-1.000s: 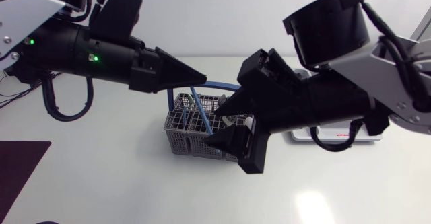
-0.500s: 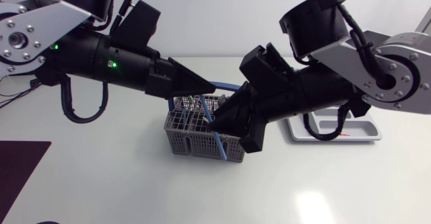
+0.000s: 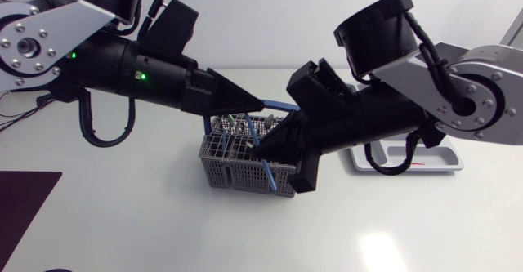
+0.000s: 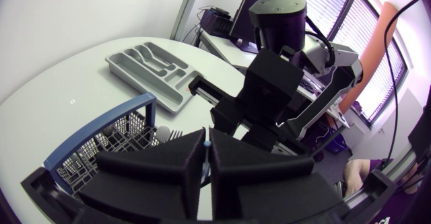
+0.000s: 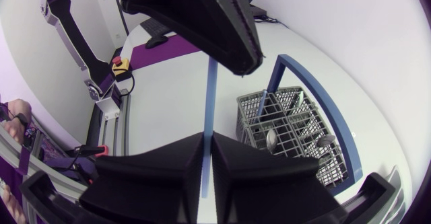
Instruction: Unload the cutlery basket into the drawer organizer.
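Over the last second the left gripper [image 4: 207,138] has pushed further toward 3 o'clock in the head view. The right gripper [image 5: 207,138] has stayed almost in place above the cutlery basket [image 3: 233,174]. The blue-handled utensil [image 3: 267,178] now hangs lower than it did then. Its lower end lies across the basket's front wall at 5 o'clock, where before it ended over the compartments. In the last half second both arms have barely shifted, and the basket has not moved at all.

There are two arms, one basket, one drawer organizer [image 3: 445,159] and one utensil in the air.

The right gripper's jaws are clamped on the blue handle partway along it, one finger on each side. The handle runs on past them in both directions. The left gripper's jaws stand almost together, pinching the pale blue upper end of the same handle. The utensil is thus held at two places, tilted, just above the basket. Its working end cannot be made out.

The basket is grey mesh with a blue carry handle [image 3: 278,106] arching over it. The right wrist view shows two spoons [image 5: 269,140] standing in its compartments, bowls up.

The grey organizer lies at 3 o'clock from the basket, well apart from it and partly behind the right arm. A dark purple mat [image 3: 24,202] lies at 8 o'clock.
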Controlling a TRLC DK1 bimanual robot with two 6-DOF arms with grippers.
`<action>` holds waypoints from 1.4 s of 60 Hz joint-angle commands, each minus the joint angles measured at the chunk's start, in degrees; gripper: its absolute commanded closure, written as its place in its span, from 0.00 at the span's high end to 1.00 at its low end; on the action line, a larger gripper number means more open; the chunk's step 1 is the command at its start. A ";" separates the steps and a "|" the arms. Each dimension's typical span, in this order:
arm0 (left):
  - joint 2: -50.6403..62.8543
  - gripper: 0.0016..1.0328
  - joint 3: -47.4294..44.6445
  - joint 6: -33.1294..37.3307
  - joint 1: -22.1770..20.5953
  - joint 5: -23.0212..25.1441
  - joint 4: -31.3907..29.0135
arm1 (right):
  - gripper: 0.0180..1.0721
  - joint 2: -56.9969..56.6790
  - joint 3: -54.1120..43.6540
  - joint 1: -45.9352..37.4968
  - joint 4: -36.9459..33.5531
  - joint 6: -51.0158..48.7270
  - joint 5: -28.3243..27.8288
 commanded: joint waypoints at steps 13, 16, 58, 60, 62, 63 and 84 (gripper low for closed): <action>-0.77 0.27 2.76 -5.04 3.53 0.78 5.28 | 0.05 -2.85 -3.83 2.36 -2.82 -0.50 -0.11; -1.30 0.33 3.12 -5.57 4.23 0.78 5.46 | 0.05 -3.38 -4.10 2.28 -3.44 -0.50 -0.03; -8.59 0.55 -5.15 10.17 19.88 -4.50 -0.43 | 0.05 -11.29 -3.92 -36.31 -14.25 -8.33 -5.39; -9.03 0.55 -6.11 11.31 19.00 -5.90 -0.70 | 0.05 -9.35 -3.75 -38.50 -13.19 -8.33 -5.39; -9.47 0.55 -7.08 12.36 17.77 -7.84 -0.70 | 0.05 -7.60 -3.57 -40.61 -11.96 -8.06 -5.39; -9.74 0.55 -7.61 12.98 16.89 -8.80 -0.70 | 0.05 -6.45 -3.39 -41.58 -11.35 -7.89 -5.30; -9.30 0.56 -11.74 15.53 8.45 -19.53 -1.93 | 0.05 17.63 3.81 -48.26 -1.41 -1.03 0.41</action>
